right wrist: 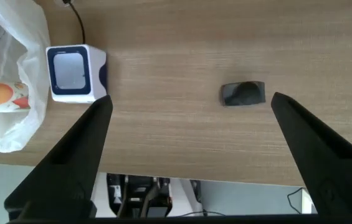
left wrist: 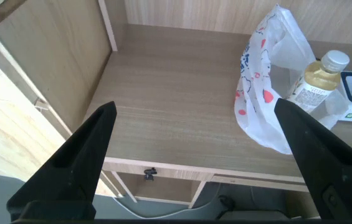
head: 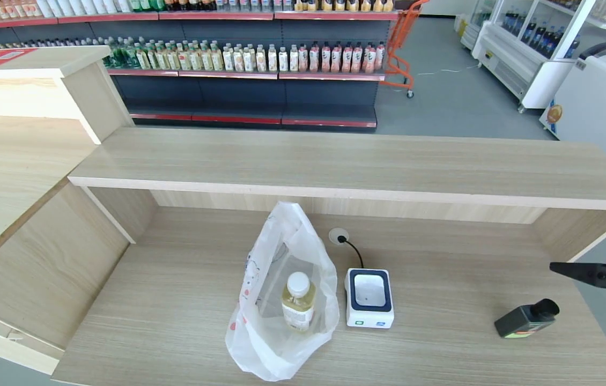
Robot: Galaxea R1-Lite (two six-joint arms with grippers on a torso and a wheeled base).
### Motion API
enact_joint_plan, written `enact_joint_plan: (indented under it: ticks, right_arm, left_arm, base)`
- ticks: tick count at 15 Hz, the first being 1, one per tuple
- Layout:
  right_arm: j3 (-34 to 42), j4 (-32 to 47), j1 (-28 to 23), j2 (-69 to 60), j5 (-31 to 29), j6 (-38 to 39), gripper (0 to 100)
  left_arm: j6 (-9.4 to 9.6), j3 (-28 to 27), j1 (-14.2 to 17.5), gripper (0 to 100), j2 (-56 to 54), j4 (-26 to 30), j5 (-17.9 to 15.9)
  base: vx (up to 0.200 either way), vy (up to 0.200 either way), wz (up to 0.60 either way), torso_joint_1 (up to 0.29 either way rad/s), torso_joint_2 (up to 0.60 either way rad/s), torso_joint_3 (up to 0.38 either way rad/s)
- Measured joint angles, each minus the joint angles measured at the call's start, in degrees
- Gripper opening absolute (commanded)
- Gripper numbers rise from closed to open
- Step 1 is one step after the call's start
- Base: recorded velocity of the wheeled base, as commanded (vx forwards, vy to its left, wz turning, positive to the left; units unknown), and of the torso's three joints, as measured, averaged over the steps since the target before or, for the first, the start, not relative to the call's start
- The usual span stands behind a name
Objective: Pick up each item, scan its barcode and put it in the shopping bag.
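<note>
1. right pincer (right wrist: 191, 102): fingers spread wide, holding nothing. it hangs over the right part of the counter (head: 442, 343), with the dark bottle (right wrist: 243, 93) below it, off-centre toward one finger.
2. left pincer (left wrist: 195, 107): also spread and empty, over the counter's left part, to the left of the shopping bag (left wrist: 263, 93).
3. dark bottle stands upright, well apart from the scanner (head: 369, 297), on the robot's right. judged not yet scanned or bagged; it looks like the next item to pick.
4. shopping bag stands just beside the scanner on its left, mouth open. a pale bottle (head: 298, 300) stands upright inside.
5. risk: the standing bottle may tip or skid when the fingers close. cause: off-centre approach, so one finger would touch first.
6. risk: failed scan. cause: barcode position cannot be made out, and it may face away from the scanner window once gripped.
7. risk: drop beside the bag or bag collapse. cause: thin floppy rim, and the pale bottle already takes up part of the opening.
</note>
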Motion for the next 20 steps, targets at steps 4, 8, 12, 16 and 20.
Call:
enact_joint_plan:
  ticks: [4, 8, 12, 16, 20]
  right_arm:
    - [-0.1, 3.4, -0.1, -2.1, 0.0, 0.7, 100]
    - [0.1, 5.6, 0.0, -2.6, -0.4, 0.7, 100]
    - [0.0, 6.1, 0.0, -1.9, -3.3, 0.2, 100]
    - [-0.7, 6.1, -1.7, 0.4, -7.2, -6.4, 100]
    - [-0.6, 6.0, -7.2, 5.3, -10.5, -21.5, 100]
  left_arm:
    - [-0.06, 0.0, 0.0, 100, 0.0, 0.0, 0.0]
    - [0.16, 0.0, 0.0, 100, 0.0, 0.0, 0.0]
    - [0.63, 0.0, 0.0, 100, 0.0, 0.0, -0.1]
    - [0.77, 0.0, 0.0, 100, 0.0, 0.0, -0.2]
    - [0.88, 0.0, 0.1, 100, 0.0, 0.0, -0.2]
  base:
    - [-0.150, 0.000, 0.00, -0.001, 0.00, 0.003]
    - [-0.200, 0.000, 0.00, 0.010, 0.01, 0.002]
    - [0.000, -0.050, 0.00, 0.001, 0.00, 0.001]
    - [0.000, -0.200, 0.00, -0.001, 0.00, 0.008]
    - [0.000, -0.200, 0.00, 0.008, 0.00, 0.000]
